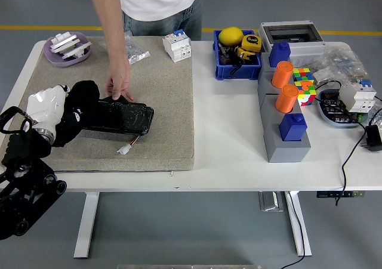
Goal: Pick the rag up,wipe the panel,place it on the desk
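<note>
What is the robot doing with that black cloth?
The robot's left hand is gripping a black rag at the left end of a flat black panel and wiping it. The panel lies on a beige mat on the white table. A person's hand presses on the panel's far edge, likely to keep it from sliding. The robot's right hand is out of sight.

place: robotics lab/workshop | evidence: white table, circuit breakers, blue parts bin, grey enclosure well right of left hand | floor: yellow line
</note>
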Robot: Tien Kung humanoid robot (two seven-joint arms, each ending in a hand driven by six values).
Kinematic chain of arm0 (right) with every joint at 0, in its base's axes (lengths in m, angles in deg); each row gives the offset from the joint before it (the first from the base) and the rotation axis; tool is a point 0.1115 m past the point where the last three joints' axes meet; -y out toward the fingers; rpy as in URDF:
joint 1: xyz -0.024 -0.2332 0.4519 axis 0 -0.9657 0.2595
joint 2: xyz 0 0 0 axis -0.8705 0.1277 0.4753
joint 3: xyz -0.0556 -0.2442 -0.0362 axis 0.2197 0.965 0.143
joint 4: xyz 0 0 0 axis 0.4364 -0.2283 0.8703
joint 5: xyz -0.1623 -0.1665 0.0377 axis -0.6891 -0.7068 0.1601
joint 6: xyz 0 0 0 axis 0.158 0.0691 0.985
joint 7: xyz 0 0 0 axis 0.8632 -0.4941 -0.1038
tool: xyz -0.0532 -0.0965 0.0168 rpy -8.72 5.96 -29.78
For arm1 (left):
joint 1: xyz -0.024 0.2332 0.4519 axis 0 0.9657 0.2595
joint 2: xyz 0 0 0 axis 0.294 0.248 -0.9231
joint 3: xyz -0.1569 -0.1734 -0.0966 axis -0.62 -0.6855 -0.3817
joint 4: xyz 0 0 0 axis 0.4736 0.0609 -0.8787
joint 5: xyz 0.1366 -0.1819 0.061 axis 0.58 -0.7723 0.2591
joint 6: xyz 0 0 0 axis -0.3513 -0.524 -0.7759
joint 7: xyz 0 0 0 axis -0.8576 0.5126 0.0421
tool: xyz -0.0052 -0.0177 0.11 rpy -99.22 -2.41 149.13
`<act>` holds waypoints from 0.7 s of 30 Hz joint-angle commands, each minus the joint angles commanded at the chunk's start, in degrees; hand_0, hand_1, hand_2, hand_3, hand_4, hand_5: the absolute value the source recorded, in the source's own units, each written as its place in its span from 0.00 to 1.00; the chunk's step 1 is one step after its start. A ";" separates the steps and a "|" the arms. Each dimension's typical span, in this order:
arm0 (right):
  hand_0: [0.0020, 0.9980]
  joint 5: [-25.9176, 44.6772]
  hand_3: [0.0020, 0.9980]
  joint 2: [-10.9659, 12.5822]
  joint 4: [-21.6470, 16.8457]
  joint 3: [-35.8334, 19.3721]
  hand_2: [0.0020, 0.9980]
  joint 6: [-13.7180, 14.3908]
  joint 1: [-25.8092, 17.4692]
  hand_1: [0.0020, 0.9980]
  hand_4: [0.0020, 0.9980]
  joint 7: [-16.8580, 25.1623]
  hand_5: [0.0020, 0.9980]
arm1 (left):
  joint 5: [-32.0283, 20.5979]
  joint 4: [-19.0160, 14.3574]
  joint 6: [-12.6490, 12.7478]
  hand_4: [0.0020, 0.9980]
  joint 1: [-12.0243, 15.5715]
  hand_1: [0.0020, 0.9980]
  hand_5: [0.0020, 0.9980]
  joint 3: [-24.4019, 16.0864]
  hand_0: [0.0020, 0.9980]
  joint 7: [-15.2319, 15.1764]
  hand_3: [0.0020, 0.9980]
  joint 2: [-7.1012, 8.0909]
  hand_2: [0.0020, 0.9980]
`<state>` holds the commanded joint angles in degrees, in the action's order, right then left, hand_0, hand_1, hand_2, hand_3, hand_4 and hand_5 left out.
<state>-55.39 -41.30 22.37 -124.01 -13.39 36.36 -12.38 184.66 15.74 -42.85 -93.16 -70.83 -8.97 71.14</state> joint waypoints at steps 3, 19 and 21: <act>0.74 -0.05 0.57 0.00 0.00 -0.06 0.62 -0.03 -0.05 0.60 0.98 0.03 0.49 | -0.19 0.45 -0.08 0.47 0.08 0.29 0.00 -0.98 0.19 0.04 0.57 -0.15 0.50; 0.75 -0.41 0.57 0.01 -0.11 -0.41 0.62 -0.09 -0.05 0.60 0.99 0.11 0.50 | -2.32 -1.55 0.03 0.47 -1.27 0.29 0.00 3.31 0.19 0.13 0.56 -1.43 0.51; 0.75 -0.34 0.57 0.02 -0.10 -0.29 0.62 -0.09 -0.02 0.60 0.99 0.12 0.50 | -2.80 -1.71 0.04 0.47 -1.90 0.29 0.00 4.43 0.19 0.16 0.56 -1.86 0.51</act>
<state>-55.72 -41.28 22.27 -124.30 -13.48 36.34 -12.27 181.86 14.03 -42.81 -95.06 -66.40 -8.81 69.28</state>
